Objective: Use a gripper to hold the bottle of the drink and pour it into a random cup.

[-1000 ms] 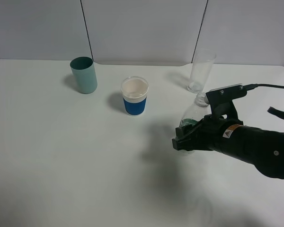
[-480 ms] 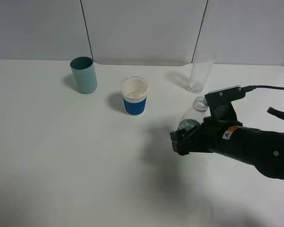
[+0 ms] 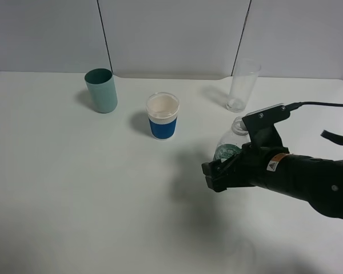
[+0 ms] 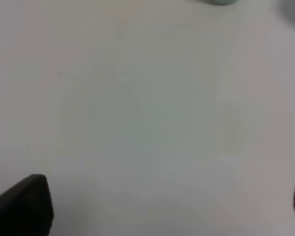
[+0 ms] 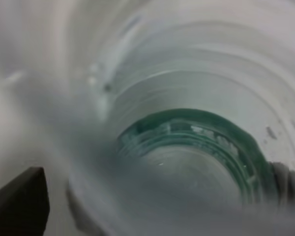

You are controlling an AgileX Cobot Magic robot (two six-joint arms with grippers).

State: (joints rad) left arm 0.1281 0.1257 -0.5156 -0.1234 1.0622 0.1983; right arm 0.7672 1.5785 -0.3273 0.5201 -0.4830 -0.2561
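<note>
In the high view, the right gripper [image 3: 212, 173] hangs right of centre on its black arm, and the bottle of the drink [image 3: 229, 144] shows just behind its tip, tilted, its open neck pointing up toward the tall glass [image 3: 242, 85]. The blue-banded paper cup [image 3: 162, 116] and the green cup [image 3: 101, 90] stand well apart in the upper left on the worktop [image 3: 74, 188]. Whether the jaws pinch the bottle cannot be told here.

The left wrist view gives bare worktop and two dark fingertips [image 4: 22, 206] set far apart, so those jaws are spread, holding nothing.

The right wrist view is filled by the blurred clear bottle [image 5: 187, 147], very close; one fingertip [image 5: 19, 204] shows beside it. I judge thin plastic, light, slippery and easily dented: grip the label band, gently.
</note>
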